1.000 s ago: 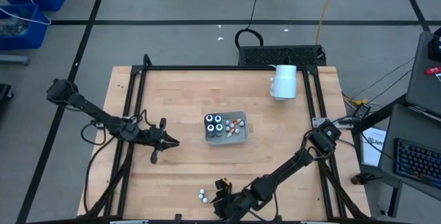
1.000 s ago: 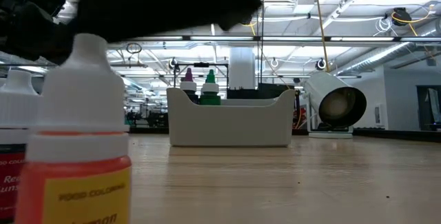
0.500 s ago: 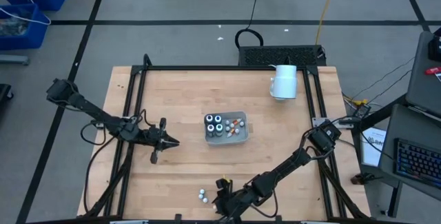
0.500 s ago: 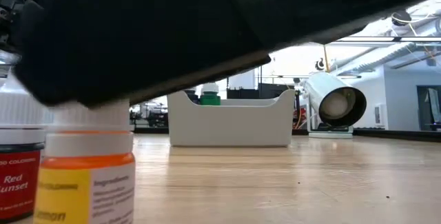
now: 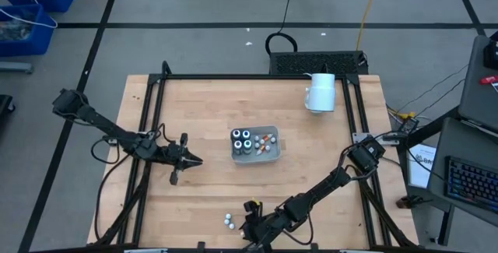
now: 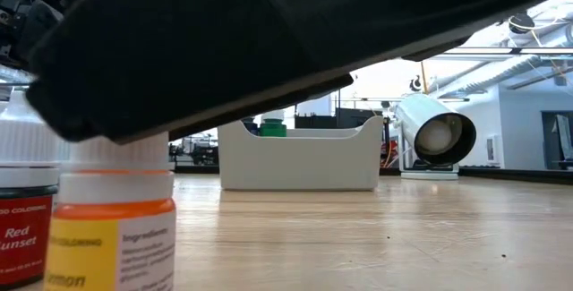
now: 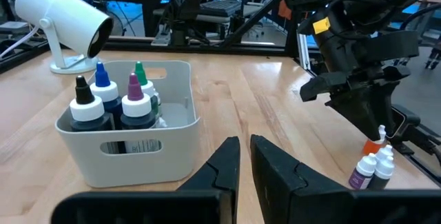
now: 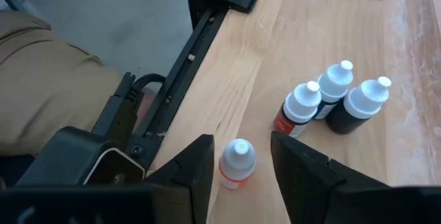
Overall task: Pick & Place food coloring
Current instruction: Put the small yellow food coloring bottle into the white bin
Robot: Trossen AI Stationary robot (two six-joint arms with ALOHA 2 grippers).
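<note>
The food coloring shows as small bottles in two places. Several stand in the pale grey tray [image 5: 254,144] at mid-table. Near the table's near edge stands a loose group: an orange one with a white cap [image 8: 237,163] and three more [image 8: 335,96] beside it. My right gripper [image 8: 241,145] is open and hangs low over the orange bottle, one finger on either side. In the low view its dark body [image 6: 269,40] hides that bottle's cap [image 6: 112,228]. My left gripper [image 5: 191,159] waits shut, left of the tray. My right gripper comes at the orange bottle slanting down from the table's right side. Its fingers [image 8: 196,165] flank the bottle's cap and shoulder [image 8: 238,156]. A gap shows on one side. Whether the other finger touches, I cannot tell. The bottle stands upright on the table.
A large white lamp stands on its base at the far right. A black frame rail [image 8: 200,45] runs along the table's near edge, close to the loose bottles. Bare wood lies between the tray and the loose bottles.
My right gripper has sunk a little over the loose bottles at the near edge. In the low view its body now covers the orange bottle's cap, which showed before. The orange bottle's label has turned a little on the spot.
</note>
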